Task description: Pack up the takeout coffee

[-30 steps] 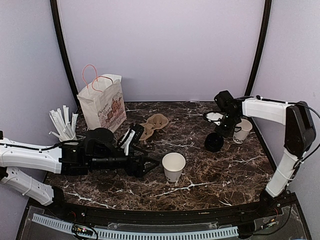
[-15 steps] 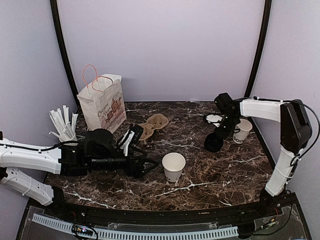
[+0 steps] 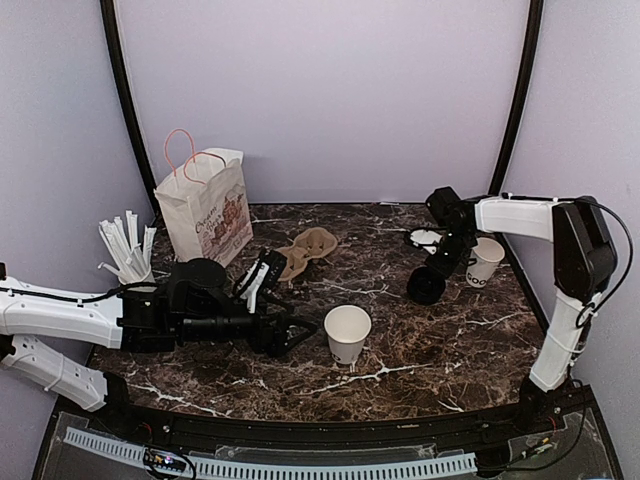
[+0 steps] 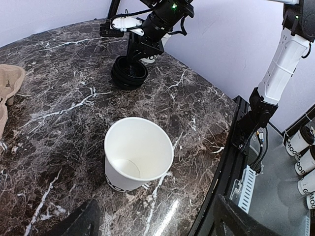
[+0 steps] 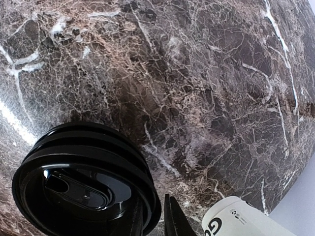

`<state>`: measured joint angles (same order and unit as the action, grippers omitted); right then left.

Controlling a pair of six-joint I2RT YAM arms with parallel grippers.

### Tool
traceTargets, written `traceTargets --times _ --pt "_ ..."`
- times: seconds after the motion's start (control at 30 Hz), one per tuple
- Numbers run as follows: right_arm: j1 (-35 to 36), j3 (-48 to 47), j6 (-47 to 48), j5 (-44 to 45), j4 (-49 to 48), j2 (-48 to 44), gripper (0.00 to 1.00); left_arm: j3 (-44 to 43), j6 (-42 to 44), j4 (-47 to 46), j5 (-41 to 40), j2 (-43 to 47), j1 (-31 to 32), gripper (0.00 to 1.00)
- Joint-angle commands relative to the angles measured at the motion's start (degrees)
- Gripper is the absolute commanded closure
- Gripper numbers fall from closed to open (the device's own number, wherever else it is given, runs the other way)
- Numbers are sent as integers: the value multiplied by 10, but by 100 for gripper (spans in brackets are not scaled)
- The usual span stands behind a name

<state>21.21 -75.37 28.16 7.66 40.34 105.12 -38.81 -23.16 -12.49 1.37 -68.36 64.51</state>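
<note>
An open white paper cup (image 3: 347, 333) with no lid stands at the table's front middle; it also shows in the left wrist view (image 4: 138, 153). No cup with a black lid on it shows. My left gripper (image 3: 303, 333) is open just left of the cup, which stands ahead of its fingers (image 4: 74, 223). A stack of black lids (image 3: 427, 287) lies at the right. My right gripper (image 3: 441, 266) is down on the stack. In the right wrist view its part-open fingers straddle the rim of the top black lid (image 5: 83, 191), not yet closed on it. The paper bag (image 3: 205, 205) stands at the back left.
A second white cup (image 3: 485, 262) stands right of the lids, close to the right gripper (image 5: 246, 219). A cup of wrapped straws (image 3: 128, 255) is at the left edge. A brown cardboard cup carrier (image 3: 308, 250) lies behind the left gripper.
My right gripper has come down and a little left onto the stack of black lids. The left arm and the open cup have not moved.
</note>
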Motion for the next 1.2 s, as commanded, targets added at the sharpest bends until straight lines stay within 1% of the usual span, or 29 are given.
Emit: traceTargets --times 0.0,0.1,0.13,0.2,0.23,0.37,0.5,0.6,0.7,0.77,0.87,0.9,0.93,1.03,1.07,1.17 --pt "-5 -15 -10 -6 1 9 82 11 2 -15 -4 8 -1 18" --pt "-6 -20 -12 -12 7 13 86 14 1 -17 -5 7 -1 18" --pt "-6 -21 -12 -15 9 13 88 14 0 -18 -3 7 -1 18" --pt "-7 -25 -13 -23 13 13 97 13 0 -18 -3 6 -1 18" --pt "-7 -27 -15 -25 16 12 99 13 0 -18 -2 5 -1 18" --pt "-7 -34 -19 -29 29 -10 100 9 3 -15 -4 7 -1 18" --pt "-7 -31 -23 -46 41 -64 100 -2 13 -6 -6 6 -1 18" --pt "-7 -27 -30 -71 50 -104 100 -22 31 9 -26 -4 -1 18" --pt "-7 -26 -35 -147 61 -144 100 -58 52 11 -24 -28 -1 18" --pt "-8 -25 -37 -247 64 -177 100 -74 80 -10 -20 -44 0 17" --pt "-7 -22 -50 -390 54 -217 100 -95 127 -69 -44 -65 10 11" --pt "-7 -24 -52 -434 54 -226 100 -100 159 -81 -63 -75 13 7" --pt "-5 -27 -52 -467 55 -233 100 -113 176 -102 -69 -85 15 6" --pt "-5 -32 -60 -534 50 -257 100 -150 261 -136 -79 -111 16 2" --pt "-5 -30 -70 -550 40 -264 100 -177 276 -139 -72 -128 16 2" --pt "-5 -22 -96 -600 14 -280 100 -222 345 -172 -55 -161 19 2"
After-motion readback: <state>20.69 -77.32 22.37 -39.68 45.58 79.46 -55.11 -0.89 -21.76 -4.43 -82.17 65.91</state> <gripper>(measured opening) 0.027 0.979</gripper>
